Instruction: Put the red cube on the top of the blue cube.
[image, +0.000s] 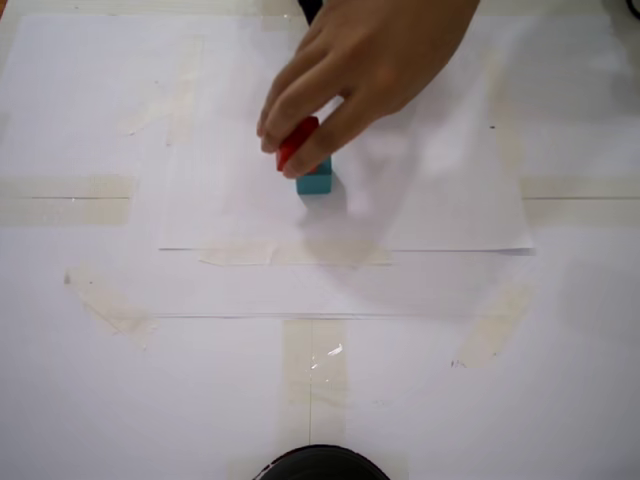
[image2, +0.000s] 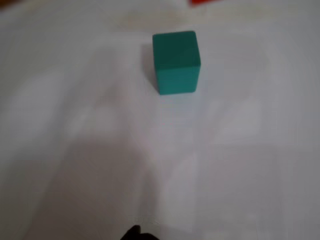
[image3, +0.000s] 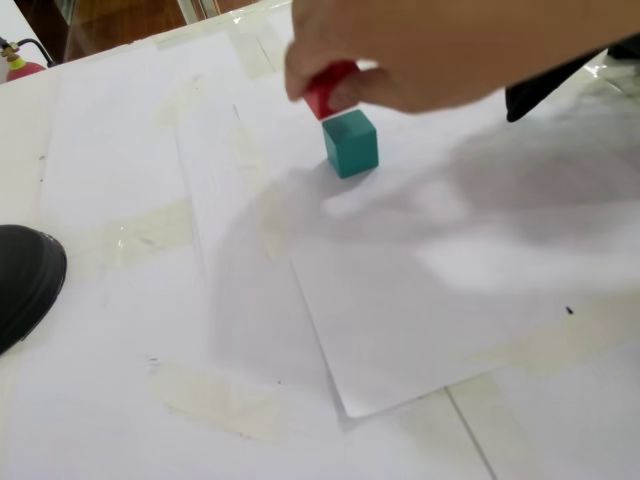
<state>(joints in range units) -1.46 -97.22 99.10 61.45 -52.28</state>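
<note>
red cube (image: 297, 141) one, hand-held (image: 370, 70); blue cube (image: 314, 181) one.

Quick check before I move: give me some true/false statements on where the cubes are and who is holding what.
1. A human hand holds the red cube. True.
2. The red cube rests flat on the blue cube. False: it is tilted in the fingers, above and beside it.
3. The blue cube sits on white paper. True.
4. The gripper grips the blue cube. False: in the wrist view the blue cube stands alone.
5. Tape strips lie on the table. True.
</note>
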